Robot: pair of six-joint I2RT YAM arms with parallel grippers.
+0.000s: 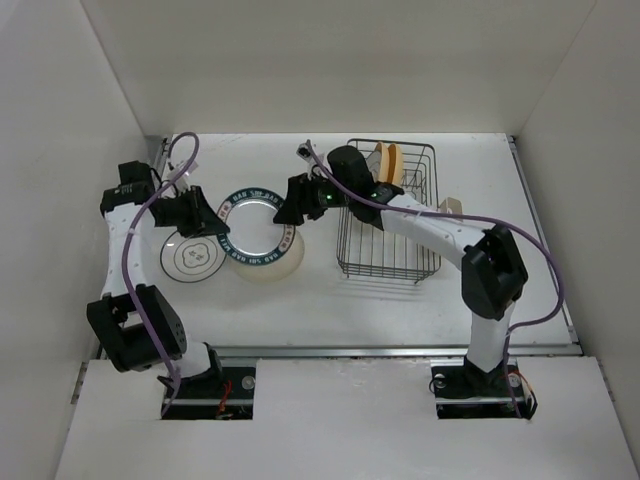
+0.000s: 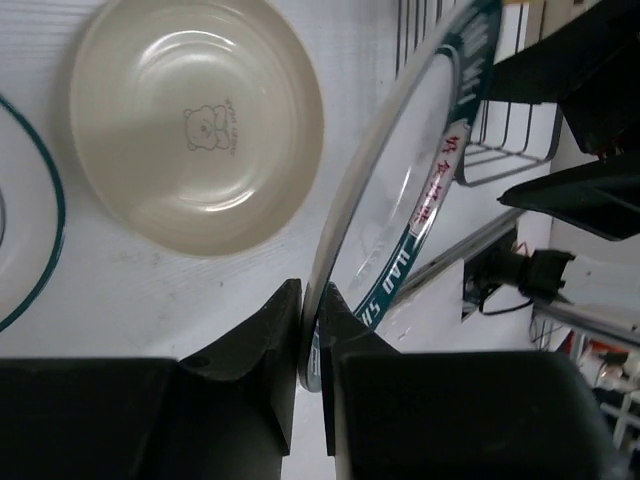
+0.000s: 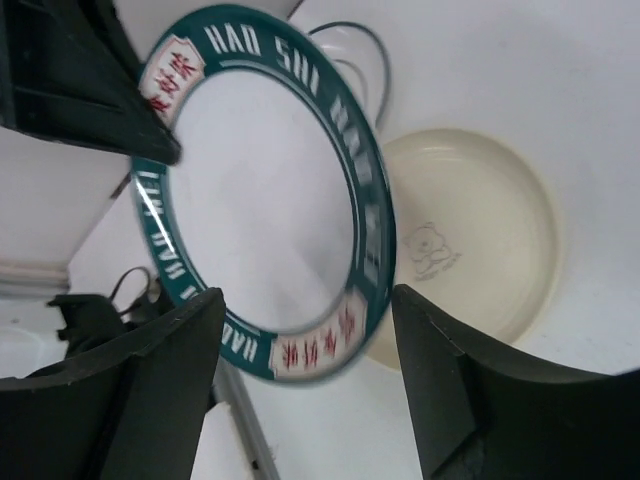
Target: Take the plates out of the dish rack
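Nearest, the ringed plate (image 1: 193,257) and the cream plate (image 1: 278,266) are already lying on the surface (image 1: 330,310). Over them, the left gripper (image 2: 310,300) is pinching the lettered plate (image 1: 255,225) by its rim, while the right gripper (image 1: 296,205) is holding its jaws wide, gripping nothing. Farthest, the yellow-orange plate (image 1: 394,160) is standing in the dish rack (image 1: 390,268), waiting to be unloaded. So three of at least five seem out.

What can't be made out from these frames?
Top view: right arm covers the dish rack's rear-left corner, so plate count there is unknown; only a yellow-orange plate and a whitish-grey one show.
Left wrist view: ringed plate cut off by left edge.
Top view: cream plate partly under the lettered plate.
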